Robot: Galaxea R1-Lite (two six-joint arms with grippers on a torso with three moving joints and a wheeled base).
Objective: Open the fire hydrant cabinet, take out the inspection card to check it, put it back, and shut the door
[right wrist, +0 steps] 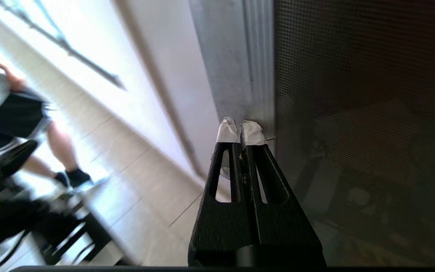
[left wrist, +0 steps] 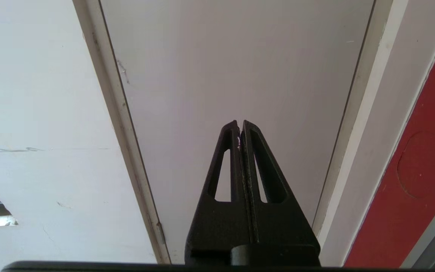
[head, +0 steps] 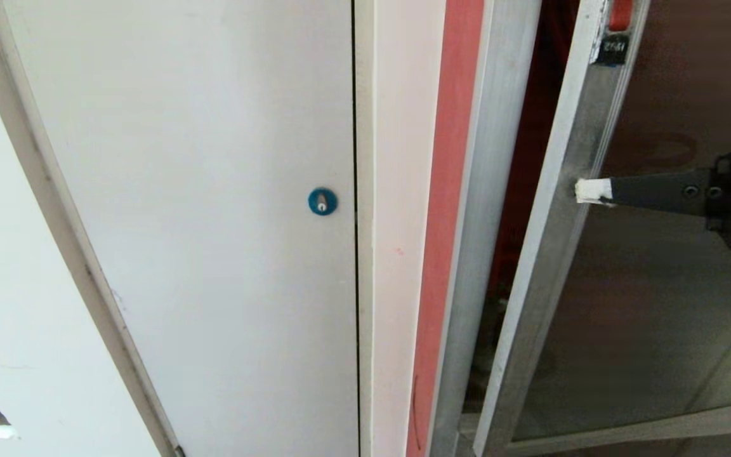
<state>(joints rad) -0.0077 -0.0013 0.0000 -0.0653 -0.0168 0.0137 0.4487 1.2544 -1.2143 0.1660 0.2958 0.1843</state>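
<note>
At cabinet front, my right gripper [head: 592, 190], fingers pinched together, empty, presses aluminium-framed dark tinted glass door [head: 657, 304], standing ajar. Looks stiff, light-swinging; I'd push frame edge, not fragile glass.

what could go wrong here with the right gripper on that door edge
1. The right gripper is shut, only its taped tips against the door frame, nothing hooked. It could slip off the smooth aluminium.
2. The door stands only partly open from the fire hydrant cabinet, so it might swing back if contact is lost.
3. A person stands close behind in the right wrist view; a wider swing may reach them.
The left gripper is shut, facing the white door.
</note>
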